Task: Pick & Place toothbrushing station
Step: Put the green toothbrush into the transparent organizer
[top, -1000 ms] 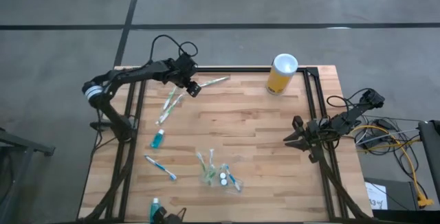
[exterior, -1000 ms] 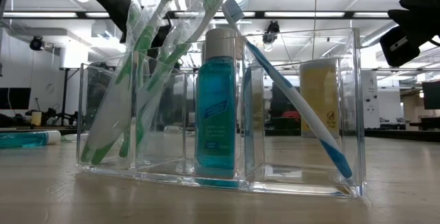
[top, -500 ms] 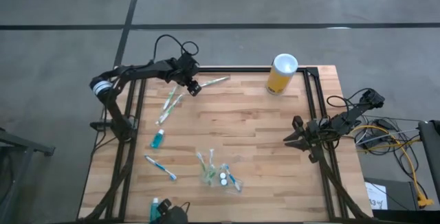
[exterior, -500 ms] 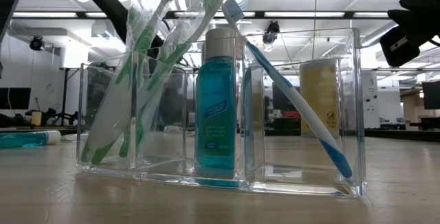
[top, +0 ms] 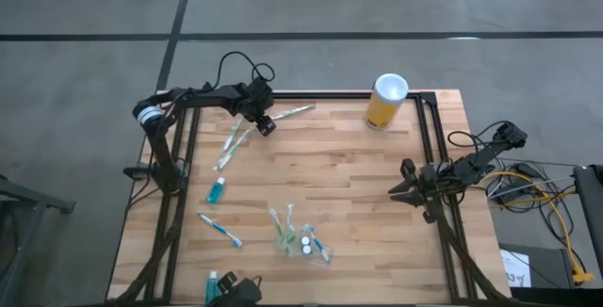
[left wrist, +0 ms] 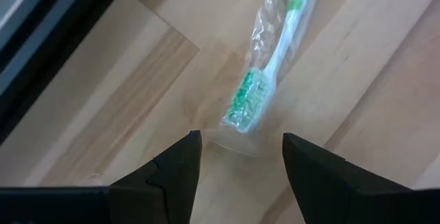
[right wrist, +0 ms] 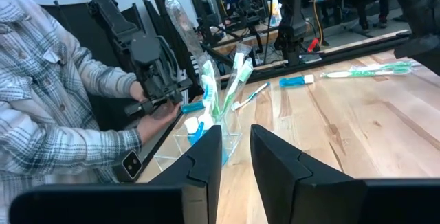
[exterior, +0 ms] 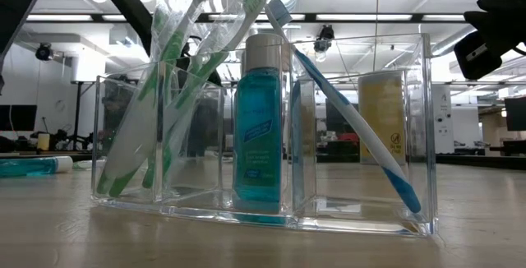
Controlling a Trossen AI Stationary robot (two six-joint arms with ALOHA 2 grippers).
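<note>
From the high view my left claw (top: 267, 124) sits at the bench's (top: 358, 175) far left corner, over one end of a wrapped white-green toothbrush (top: 290, 112). Only the left wrist view shows the fingers (left wrist: 175, 165) spread, the bristle head (left wrist: 246, 100) lying between them, untouched. Right claw (top: 403, 187) waits at the right edge; its wrist view shows the fingers (right wrist: 278, 157) slightly parted, nothing pinched. The clear organizer (top: 300, 239) stands near the front; the low view shows its compartments: green brushes (exterior: 177, 79), teal bottle (exterior: 256, 128), blue brush (exterior: 353, 120). The right wrist view alone shows a person's hand (right wrist: 159, 117) at a black hand-held device. Yellow cylinder (top: 385, 101) sits far right.
</note>
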